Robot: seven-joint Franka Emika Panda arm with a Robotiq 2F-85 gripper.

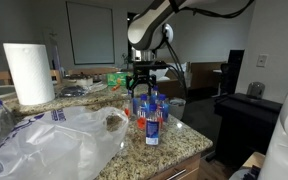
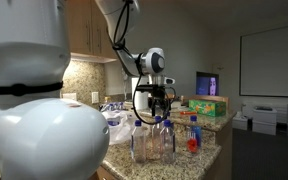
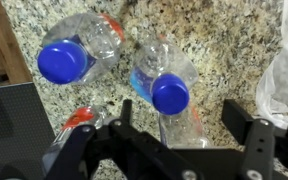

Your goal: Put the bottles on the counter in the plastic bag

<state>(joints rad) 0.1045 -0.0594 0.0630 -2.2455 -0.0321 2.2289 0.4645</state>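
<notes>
Plastic bag [image 1: 54, 140] is lying crumpled along the worktop's [image 1: 180, 144] front left edge, with the paper towel roll [image 1: 28, 72] standing behind it. I'm not seeing where the bag mouth is.

Bottles [image 1: 150, 110] are standing upright in a tight cluster just right of the bag, near the worktop's front right corner.

I'm hovering the pincer [image 1: 144, 86] straight over that cluster, with the jaws spread wide and gripping nothing. The wrist view is showing one blue cap [image 3: 62, 60] off to the left and a second blue cap [image 3: 169, 93] nearly between the fingers.

I'm reading this as the pick step, lining up on a bottle. For the next move I'm thinking: centre on the second blue cap, drop down without clipping its neighbours, close on it, lift it clear, then carry it left to the bag.
</notes>
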